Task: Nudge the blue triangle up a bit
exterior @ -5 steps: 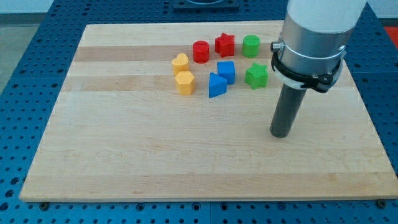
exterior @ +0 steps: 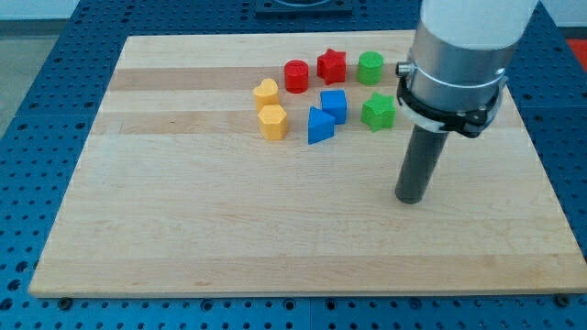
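The blue triangle (exterior: 319,126) lies on the wooden board (exterior: 183,211), near its upper middle, touching the blue cube (exterior: 334,104) just above and to its right. My tip (exterior: 410,197) rests on the board well to the right of and below the blue triangle, clear of all blocks. The nearest block to the rod is the green star (exterior: 378,112), above and left of my tip.
Around the triangle stand a yellow hexagon (exterior: 272,121), a yellow heart (exterior: 266,93), a red cylinder (exterior: 295,75), a red star (exterior: 331,66) and a green cylinder (exterior: 371,67). The arm's large grey body (exterior: 459,55) hangs over the board's upper right.
My tip has slid slightly to the left. The blocks have not moved.
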Robot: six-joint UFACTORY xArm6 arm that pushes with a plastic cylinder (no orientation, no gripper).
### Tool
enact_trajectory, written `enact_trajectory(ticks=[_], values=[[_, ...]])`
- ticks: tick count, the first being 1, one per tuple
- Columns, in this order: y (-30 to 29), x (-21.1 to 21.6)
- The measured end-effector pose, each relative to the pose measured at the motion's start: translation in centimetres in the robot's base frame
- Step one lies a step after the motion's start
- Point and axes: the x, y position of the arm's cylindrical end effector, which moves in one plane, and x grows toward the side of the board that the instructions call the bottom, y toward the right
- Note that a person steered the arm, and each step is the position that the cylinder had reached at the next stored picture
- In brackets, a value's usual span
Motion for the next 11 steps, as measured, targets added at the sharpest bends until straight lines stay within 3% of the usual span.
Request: enact_trajectory(ticks=[1,5,7,11], values=[[-4.0,0.0],[-4.2,-0.4],[-11.8,-8.0],[-15.0,-8.1]])
